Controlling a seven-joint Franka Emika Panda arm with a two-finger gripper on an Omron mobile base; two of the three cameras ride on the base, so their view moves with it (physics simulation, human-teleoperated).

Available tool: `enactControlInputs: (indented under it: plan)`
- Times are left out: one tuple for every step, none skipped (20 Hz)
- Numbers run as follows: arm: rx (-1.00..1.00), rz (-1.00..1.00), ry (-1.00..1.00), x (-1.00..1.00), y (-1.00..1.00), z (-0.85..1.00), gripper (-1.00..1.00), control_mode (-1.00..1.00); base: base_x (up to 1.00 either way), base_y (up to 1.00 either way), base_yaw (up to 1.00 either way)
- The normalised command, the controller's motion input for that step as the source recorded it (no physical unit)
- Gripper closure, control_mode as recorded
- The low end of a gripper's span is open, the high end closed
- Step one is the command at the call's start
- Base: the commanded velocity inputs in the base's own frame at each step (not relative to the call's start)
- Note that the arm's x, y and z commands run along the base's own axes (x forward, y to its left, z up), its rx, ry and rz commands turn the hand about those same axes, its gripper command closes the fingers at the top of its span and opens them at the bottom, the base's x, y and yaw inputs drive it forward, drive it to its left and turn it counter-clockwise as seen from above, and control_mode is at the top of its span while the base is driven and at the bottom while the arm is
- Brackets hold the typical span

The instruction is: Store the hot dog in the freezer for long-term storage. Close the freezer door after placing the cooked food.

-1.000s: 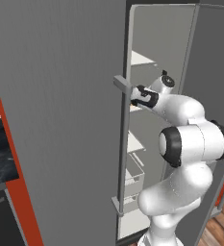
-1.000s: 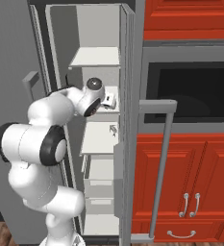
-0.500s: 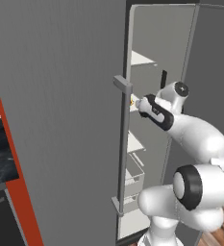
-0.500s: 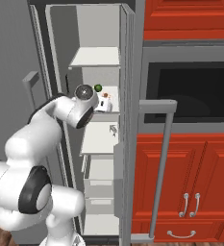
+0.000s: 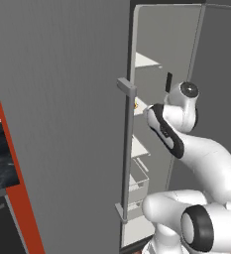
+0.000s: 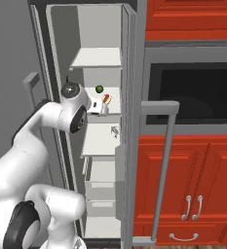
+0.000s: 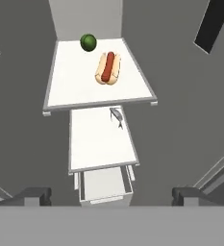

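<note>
In the hand view, a green ball (image 7: 88, 42) sits upper left of the hot dog (image 7: 108, 67), which lies on a white freezer (image 6: 101, 141) shelf. The gripper (image 7: 111, 194) hangs empty, fingers spread. Best next: draw clear, then swing the freezer door (image 5: 62, 124) closed. No writing is legible.

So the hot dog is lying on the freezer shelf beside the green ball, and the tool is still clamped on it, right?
Not quite. The hot dog does lie on the freezer shelf beside the green ball, but the tool is open and well clear of it, as the hand view shows.
</note>
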Motion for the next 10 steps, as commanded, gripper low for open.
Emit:
enactControlInputs:
  plan:
    - [-0.07,-0.01,0.31,-0.24,0.00,0.32,-1.00,-1.00,0.00,0.00,0.00]
    - [-0.04,-0.01,0.35,-0.21,0.00,0.17,-1.00,-1.00,0.00,0.00,0.00]
    - [0.00,0.00,0.38,-0.19,0.00,0.09,-1.00,-1.00,0.00,0.00,0.00]
    - [0.00,0.00,0.36,-0.26,0.00,0.07,-1.00,-1.00,0.00,0.00,0.00]
    - [0.00,0.00,0.32,-0.37,0.00,0.03,-1.00,-1.00,0.00,0.00,0.00]
    - [0.00,0.00,0.28,-0.49,0.00,0.00,-1.00,-1.00,0.00,0.00,0.00]
    - [0.00,0.00,0.24,-0.59,0.00,0.00,-1.00,-1.00,0.00,0.00,0.00]
    - [0.00,0.00,0.19,-0.73,0.00,0.00,-1.00,-1.00,0.00,0.00,0.00]
    - [0.00,0.00,0.15,-0.79,0.00,0.00,-1.00,-1.00,0.00,0.00,0.00]
    - [0.00,0.00,0.11,-0.85,0.00,0.00,-1.00,-1.00,0.00,0.00,0.00]
